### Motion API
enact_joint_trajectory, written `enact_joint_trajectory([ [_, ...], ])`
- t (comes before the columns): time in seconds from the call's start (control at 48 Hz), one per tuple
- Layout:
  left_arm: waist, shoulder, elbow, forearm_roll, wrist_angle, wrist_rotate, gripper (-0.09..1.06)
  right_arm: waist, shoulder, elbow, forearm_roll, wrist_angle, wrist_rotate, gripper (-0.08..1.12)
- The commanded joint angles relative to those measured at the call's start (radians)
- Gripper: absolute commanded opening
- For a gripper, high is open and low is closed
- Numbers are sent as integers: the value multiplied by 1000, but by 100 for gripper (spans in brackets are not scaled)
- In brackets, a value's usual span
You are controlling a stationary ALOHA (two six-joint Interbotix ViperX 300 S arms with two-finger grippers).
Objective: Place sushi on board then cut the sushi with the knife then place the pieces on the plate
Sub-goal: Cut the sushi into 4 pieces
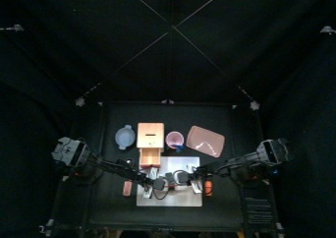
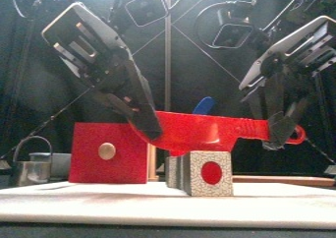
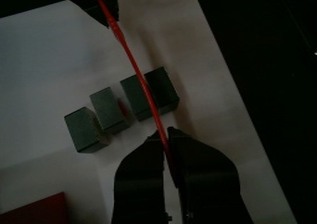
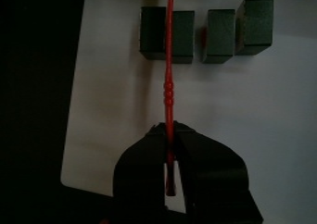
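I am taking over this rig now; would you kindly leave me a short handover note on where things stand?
Left gripper: shut on the blade end of the red toy knife.
Right gripper: shut on its handle.
The knife is held level over the widest end block of the sushi roll.
Things: three dark green blocks in a row on the white cutting board, narrow gaps between them; pink tray behind the board to the right, no piece visible on it.
Done: sushi on board, cutting under way.
Left: finish cutting, move pieces to the tray.
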Motion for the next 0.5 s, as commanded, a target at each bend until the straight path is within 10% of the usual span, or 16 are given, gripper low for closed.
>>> enact_joint_trajectory([
  [0.021,-3,-21,-26,9,-20,6,30,-26,-18,-52,2,-14,-3,33],
  [0.5,-11,-28,-29,8,-28,6,30,-21,-25,-41,14,-9,-2,33],
])
